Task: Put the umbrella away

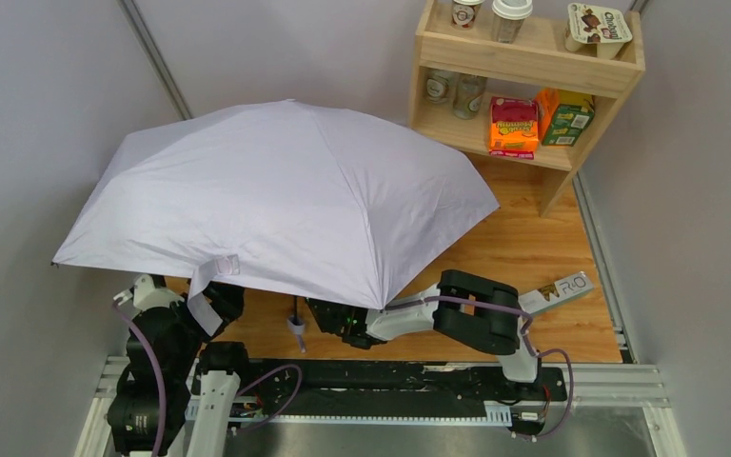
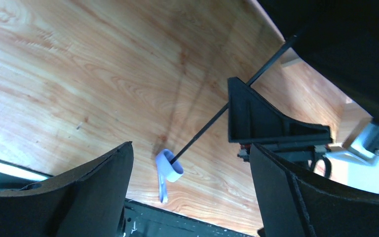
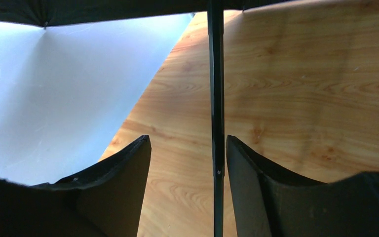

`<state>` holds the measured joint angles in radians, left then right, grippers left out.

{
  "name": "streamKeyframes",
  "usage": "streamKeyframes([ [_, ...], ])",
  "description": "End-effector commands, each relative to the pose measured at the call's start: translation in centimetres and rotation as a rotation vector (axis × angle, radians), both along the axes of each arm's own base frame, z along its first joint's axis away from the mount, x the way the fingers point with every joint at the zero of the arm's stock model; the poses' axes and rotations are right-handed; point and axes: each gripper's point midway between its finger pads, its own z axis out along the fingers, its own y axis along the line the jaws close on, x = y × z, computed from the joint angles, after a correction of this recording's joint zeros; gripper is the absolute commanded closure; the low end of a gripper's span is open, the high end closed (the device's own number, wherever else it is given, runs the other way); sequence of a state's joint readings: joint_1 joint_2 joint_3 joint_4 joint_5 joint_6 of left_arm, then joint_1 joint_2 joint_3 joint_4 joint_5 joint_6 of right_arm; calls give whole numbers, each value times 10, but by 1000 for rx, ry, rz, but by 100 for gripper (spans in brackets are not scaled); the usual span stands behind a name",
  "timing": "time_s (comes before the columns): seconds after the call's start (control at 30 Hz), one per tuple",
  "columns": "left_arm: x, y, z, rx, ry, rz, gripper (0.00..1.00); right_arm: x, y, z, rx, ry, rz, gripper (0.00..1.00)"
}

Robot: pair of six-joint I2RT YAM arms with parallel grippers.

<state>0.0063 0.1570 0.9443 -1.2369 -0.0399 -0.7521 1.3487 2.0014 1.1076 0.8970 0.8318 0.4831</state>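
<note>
The umbrella (image 1: 286,190) is open, and its pale lavender-white canopy covers most of the wooden table. Its fabric strap tab (image 1: 211,286) hangs off the near rim. The slim black shaft (image 3: 216,98) slants down to a small pale end piece with a loop (image 2: 170,165), which also shows in the top view (image 1: 296,327). My right gripper (image 3: 187,139) is open under the canopy, with the shaft between its fingers, close to the right finger (image 3: 246,168). My left gripper (image 2: 190,148) is open and empty under the near-left rim (image 1: 219,305), short of the end piece.
A wooden shelf unit (image 1: 533,57) stands at the back right with cups, an orange box (image 1: 514,126) and a green box (image 1: 564,116). A flat printed box (image 1: 557,290) lies by the right arm. Walls stand close on both sides.
</note>
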Motion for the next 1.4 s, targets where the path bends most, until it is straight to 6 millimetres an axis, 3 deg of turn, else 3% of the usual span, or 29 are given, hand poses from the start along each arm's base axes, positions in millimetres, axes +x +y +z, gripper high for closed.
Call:
streamKeyframes([
  [0.0,10,-15,21,-2,-95,-97,7,27,-9,2,-54,-41,-149,39],
  [0.1,14,-20,27,-6,-128,-128,10,38,0,-4,-90,-50,-131,41],
  [0.2,16,-26,33,12,-161,-179,19,44,10,-1,-135,-77,-103,54],
  [0.3,16,-25,33,22,-159,-183,21,46,17,4,-186,-105,-72,63],
  [0.43,17,-24,31,18,-153,-173,20,42,12,24,-197,-110,-44,99],
  [0.57,22,-28,48,27,-223,-197,14,16,5,59,-192,-55,68,100],
  [0.63,23,-30,65,38,-286,-212,8,0,-2,81,-204,35,144,100],
  [0.77,33,-45,112,-2,-455,-281,7,-29,-23,134,-41,208,353,100],
  [0.87,43,-59,133,-83,-527,-342,12,-45,-36,162,159,354,536,100],
  [1.03,65,-79,164,-259,-666,-425,25,-79,-61,213,376,305,757,100],
  [1.1,71,-86,171,-324,-692,-461,27,-89,-70,227,448,254,804,100],
  [1.13,79,-89,164,-352,-668,-474,26,-93,-74,229,466,232,817,100],
  [1.17,78,-91,175,-398,-703,-490,25,-94,-78,229,480,216,819,100],
  [1.2,87,-93,169,-426,-680,-495,20,-96,-82,233,498,188,824,100],
  [1.23,84,-96,183,-468,-723,-520,15,-96,-84,229,500,177,820,100],
  [1.27,92,-98,179,-493,-707,-534,13,-95,-87,229,504,160,816,100],
  [1.3,89,-101,190,-534,-741,-557,11,-96,-89,231,509,142,818,100],
  [1.37,98,-102,193,-556,-728,-568,13,-95,-91,228,507,126,810,100],
])
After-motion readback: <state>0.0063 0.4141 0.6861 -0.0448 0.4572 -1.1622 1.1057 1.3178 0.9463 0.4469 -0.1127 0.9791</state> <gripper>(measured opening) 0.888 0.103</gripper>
